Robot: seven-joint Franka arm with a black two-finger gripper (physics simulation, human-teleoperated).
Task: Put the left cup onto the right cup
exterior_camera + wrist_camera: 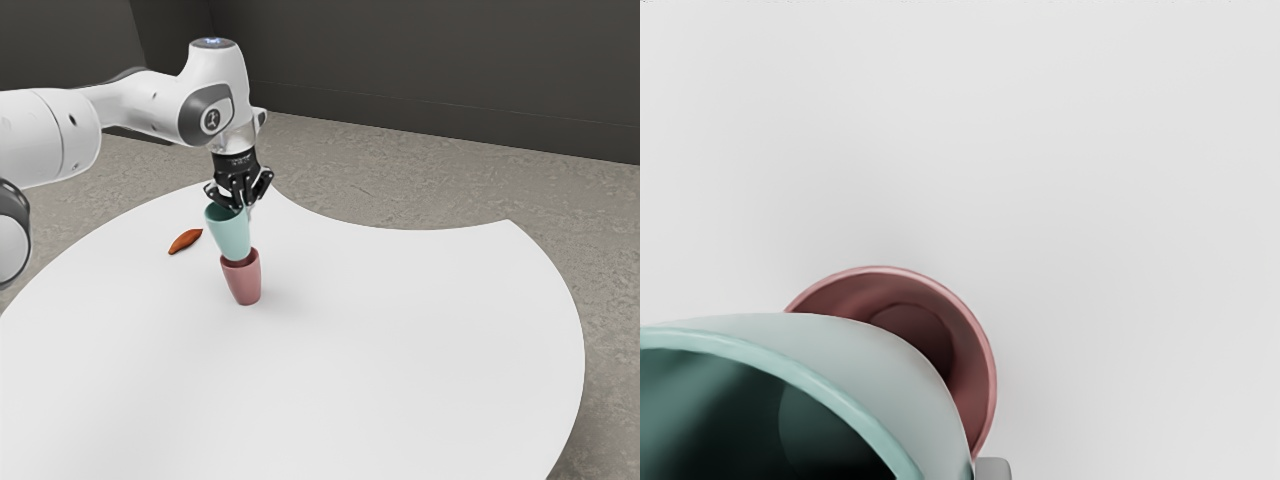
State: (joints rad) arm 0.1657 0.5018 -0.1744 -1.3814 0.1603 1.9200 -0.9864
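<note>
A mint-green cup (230, 233) hangs tilted from my gripper (240, 203), whose black fingers are shut on its rim. Its base dips into the mouth of a pink cup (242, 278) that stands upright on the white table (400, 340). In the wrist view the green cup (830, 400) looms large just under my hand, and its wall covers part of the pink cup's (940, 330) open mouth. The pink cup's inside bottom shows past the green wall.
A small orange-brown object (184, 243) lies on the table, toward the exterior view's left of the cups. The round table's edge curves behind the arm, with grey floor (450, 170) and a dark wall beyond.
</note>
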